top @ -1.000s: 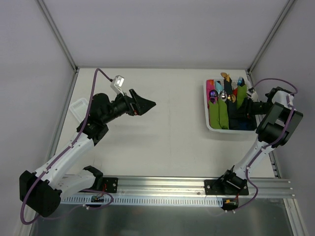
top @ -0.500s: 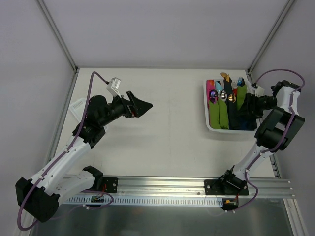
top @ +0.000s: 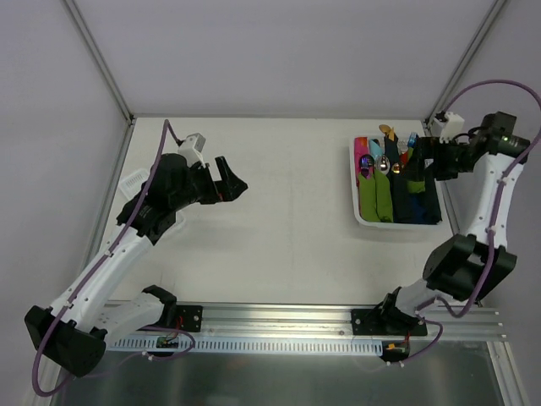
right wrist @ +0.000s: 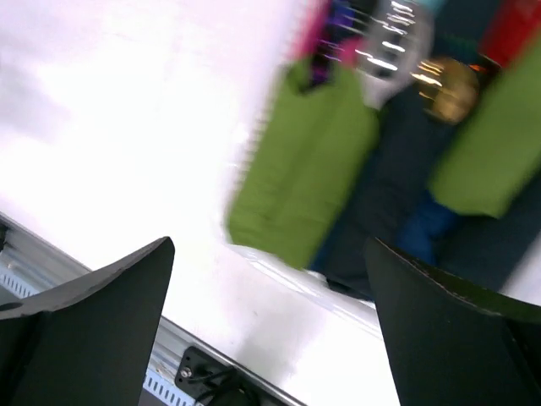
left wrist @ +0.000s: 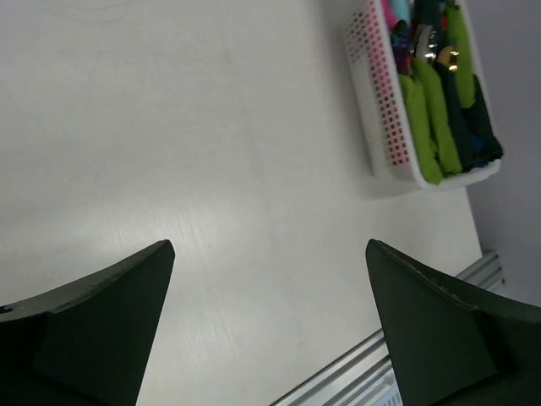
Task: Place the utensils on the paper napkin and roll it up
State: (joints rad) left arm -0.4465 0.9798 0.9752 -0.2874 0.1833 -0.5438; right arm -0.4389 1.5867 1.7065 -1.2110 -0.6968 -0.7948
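Change over the last second: the right arm (top: 448, 156) has lifted from low inside the white basket (top: 354, 182) to above its far right corner. Its jaws have gone from part-closed to spread wide, holding nothing. The left arm (top: 182, 182) has drawn back toward the left; its jaws stand released and empty over the bench (top: 287, 211).

We read this as a drop-off into the basket.

No flat paper napkin and no loose utensils show on the bench. 2 gold tips (top: 386, 129) and 1 teal tip (top: 412, 138) poke out at the basket's far end, above the dark rolls (top: 406, 199). We cannot tell which roll is ours.

Pose: right arm reared high, wrist pointing left over the basket, its wrist view blurred. Left arm reaches far, wrist pointing right.
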